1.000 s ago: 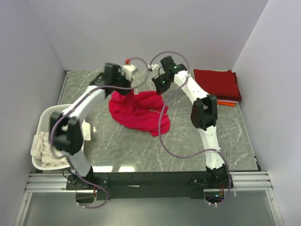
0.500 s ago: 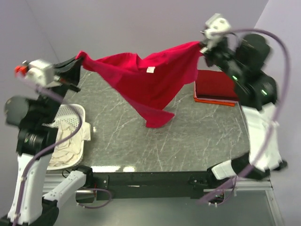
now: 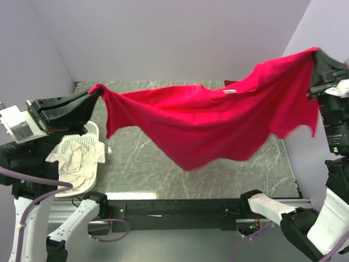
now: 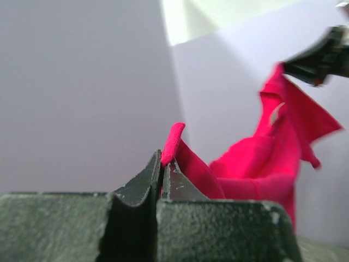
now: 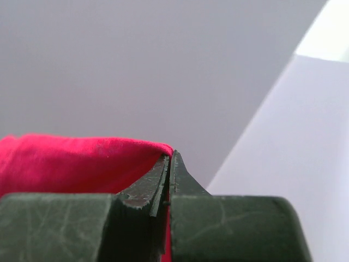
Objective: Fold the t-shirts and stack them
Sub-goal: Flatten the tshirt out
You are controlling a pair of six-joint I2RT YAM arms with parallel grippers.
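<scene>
Well above the marble table (image 3: 142,169), the crimson t-shirt (image 3: 218,120) hangs stretched from centre left to the upper right edge, its lower hem sagging mid-frame, bare tabletop showing beneath. Both arms are raised and spread wide: left gripper (image 3: 96,91) and right gripper (image 3: 315,54) each pinch a top corner, jaws closed tight on cloth. Lower left, a cream-white t-shirt (image 3: 73,164) lies in the basket (image 3: 94,129).
</scene>
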